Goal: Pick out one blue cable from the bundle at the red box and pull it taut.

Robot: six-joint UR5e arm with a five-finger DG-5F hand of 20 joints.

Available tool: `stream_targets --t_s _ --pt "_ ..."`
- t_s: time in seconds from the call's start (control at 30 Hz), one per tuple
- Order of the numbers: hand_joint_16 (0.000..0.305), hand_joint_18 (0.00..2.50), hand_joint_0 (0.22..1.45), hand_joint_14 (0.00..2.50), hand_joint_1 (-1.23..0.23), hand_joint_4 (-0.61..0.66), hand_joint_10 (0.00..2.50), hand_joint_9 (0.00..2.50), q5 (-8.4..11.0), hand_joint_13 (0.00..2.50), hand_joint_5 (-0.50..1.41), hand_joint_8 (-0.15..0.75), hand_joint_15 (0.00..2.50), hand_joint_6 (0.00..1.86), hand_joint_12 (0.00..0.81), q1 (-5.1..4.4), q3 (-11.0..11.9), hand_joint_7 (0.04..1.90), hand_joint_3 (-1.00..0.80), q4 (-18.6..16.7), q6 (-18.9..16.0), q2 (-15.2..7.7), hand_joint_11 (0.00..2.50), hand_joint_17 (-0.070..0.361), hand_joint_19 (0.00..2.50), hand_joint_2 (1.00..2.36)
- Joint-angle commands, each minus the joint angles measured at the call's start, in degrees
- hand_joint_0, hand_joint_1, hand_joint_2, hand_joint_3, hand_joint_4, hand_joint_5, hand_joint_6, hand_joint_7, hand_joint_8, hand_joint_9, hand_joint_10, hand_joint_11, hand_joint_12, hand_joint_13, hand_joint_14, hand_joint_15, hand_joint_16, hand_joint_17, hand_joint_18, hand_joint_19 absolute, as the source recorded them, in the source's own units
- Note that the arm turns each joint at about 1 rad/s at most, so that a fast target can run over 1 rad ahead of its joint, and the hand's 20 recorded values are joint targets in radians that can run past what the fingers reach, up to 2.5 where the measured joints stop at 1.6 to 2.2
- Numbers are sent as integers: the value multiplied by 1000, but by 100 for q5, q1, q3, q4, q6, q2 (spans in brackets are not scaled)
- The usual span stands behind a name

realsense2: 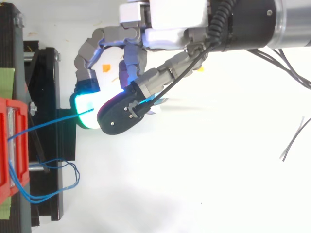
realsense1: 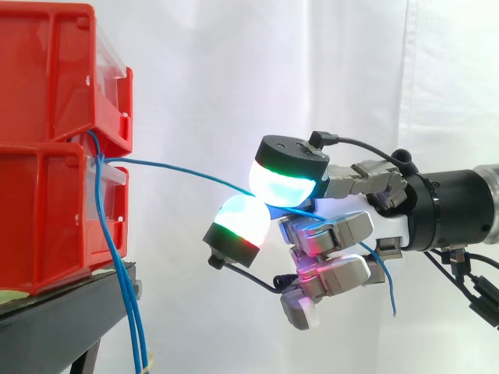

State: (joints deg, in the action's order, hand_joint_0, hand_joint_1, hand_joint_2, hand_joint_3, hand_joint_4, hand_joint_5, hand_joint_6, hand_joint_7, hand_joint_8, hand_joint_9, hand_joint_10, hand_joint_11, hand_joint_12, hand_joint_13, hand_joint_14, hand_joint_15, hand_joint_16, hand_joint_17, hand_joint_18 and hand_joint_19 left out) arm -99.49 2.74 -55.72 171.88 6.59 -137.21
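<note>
Right now the hand [realsense1: 386, 222] is closed in a pinch: two glowing pads [realsense1: 282, 185] press together on one blue cable [realsense1: 179, 167], while the other fingers curl below, holding nothing. From the pads the strand runs left to the front edge of the stacked red bins [realsense1: 47, 218], bowing slightly on the way, so I judge it close to taut but not fully straight. To the right a loose tail [realsense1: 387, 288] hangs down past the palm. The main risk is slip: the cable is thin and the pads are rounded, so a harder pull rightward could draw the strand out through them, and the tail gives little reserve. A second risk sits at the bins, where the strand bends sharply over the edge beside the remaining bundle [realsense1: 117, 265], which droops in front of the black stand [realsense1: 70, 300]. If strands cross there, more tension could drag the bundle along or snag the cable.
</note>
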Motion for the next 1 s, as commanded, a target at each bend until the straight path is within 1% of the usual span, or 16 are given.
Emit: stream_targets --t_s 0.0,0.13,0.27,0.3,0.37,0.43,0.47,0.6,0.7,0.77,0.8,0.97 --pt "53 946 603 27 -798 -95 21 1600 0 1343 -55 231 1166 934 373 7 0 977 -60 13 0 1 1610 118 790 1025" --pt "56 958 599 26 -798 -110 21 1611 -9 1332 -46 242 1127 930 397 7 0 976 -35 48 -35 1 1552 126 773 1022" --pt "57 965 600 26 -797 -114 22 1616 -70 1328 -42 247 1111 927 407 7 0 987 -32 294 17 89 1506 128 758 1020" --pt "57 965 599 25 -797 -113 22 1617 -88 1326 -41 247 1111 927 408 16 0 978 -30 426 61 124 1505 129 767 1021" --pt "57 964 599 25 -796 -112 22 1616 -88 1322 -41 247 1105 927 410 16 0 978 -28 540 123 185 1503 129 765 1020" --pt "58 967 598 25 -795 -113 23 1609 -88 1323 -41 246 1104 927 409 33 -9 980 -26 821 334 273 1502 130 766 1020" --pt "58 966 597 24 -795 -109 23 1597 -88 1318 -41 252 1110 927 407 33 -9 976 -23 821 334 273 1498 129 756 1021" --pt "58 969 596 24 -791 -107 24 1596 -70 1313 -39 256 1099 926 419 42 -18 981 -18 1261 668 423 1476 131 760 1019" --pt "59 960 597 25 -789 -107 23 1596 -70 1307 -38 257 1097 925 415 51 -27 981 -20 1524 800 519 1472 132 752 1018" --pt "59 963 597 26 -788 -116 23 1598 -70 1301 -37 258 1085 925 422 51 -44 980 -19 1612 826 537 1448 133 740 1018" --pt "59 964 597 25 -786 -112 23 1599 -70 1301 -37 259 1086 924 423 42 -62 988 -17 1691 835 581 1456 133 748 1017" --pt "60 958 597 24 -781 -115 23 1595 -35 1293 -35 260 1080 923 430 24 -88 980 -17 1797 817 669 1445 134 737 1015"
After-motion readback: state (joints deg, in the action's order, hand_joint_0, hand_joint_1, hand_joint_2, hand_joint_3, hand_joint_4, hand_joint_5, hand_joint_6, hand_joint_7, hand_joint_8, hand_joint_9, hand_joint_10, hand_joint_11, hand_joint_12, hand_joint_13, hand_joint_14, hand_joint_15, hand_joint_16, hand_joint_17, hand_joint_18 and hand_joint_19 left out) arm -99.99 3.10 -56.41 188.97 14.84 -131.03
